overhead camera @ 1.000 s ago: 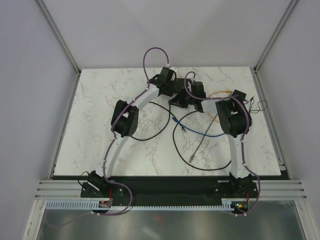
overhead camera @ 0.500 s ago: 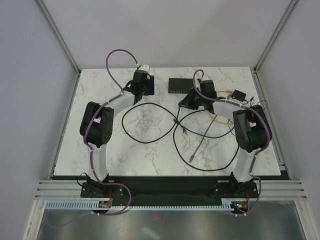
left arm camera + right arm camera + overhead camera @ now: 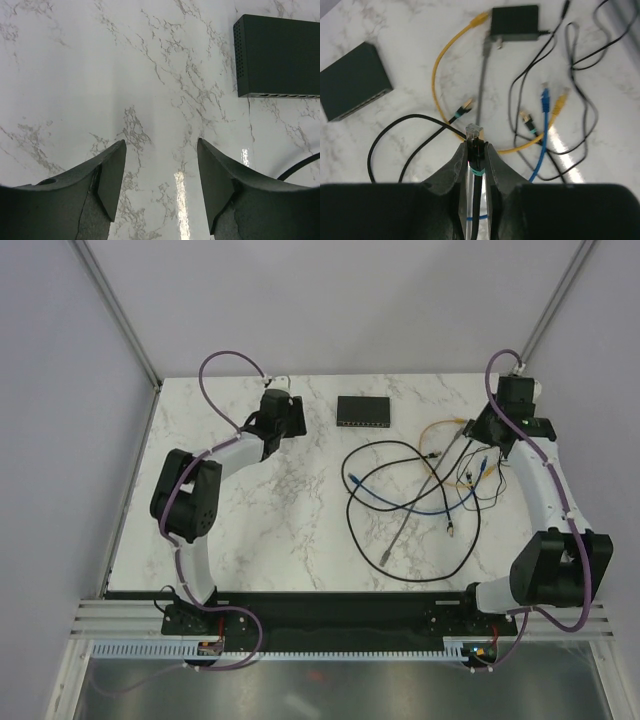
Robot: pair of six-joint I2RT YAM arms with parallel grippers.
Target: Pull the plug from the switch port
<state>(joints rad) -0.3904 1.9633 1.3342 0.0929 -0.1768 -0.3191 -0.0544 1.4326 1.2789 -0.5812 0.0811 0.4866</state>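
from above, the switch (image 3: pixel 363 412) is lying at the far middle of the marble table (image 3: pixel 250 530), with the left gripper (image 3: pixel 290 418) hovering near its left and the right gripper (image 3: pixel 478 432) well to its right over loose cables (image 3: pixel 400 490). at the left wrist, the jaws are standing open over bare marble. at the right wrist, the jaws are pinching the plug (image 3: pixel 474 132), well apart from the switch.

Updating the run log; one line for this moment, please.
left gripper open, empty | right gripper shut on plug | plug clear of switch | switch on table
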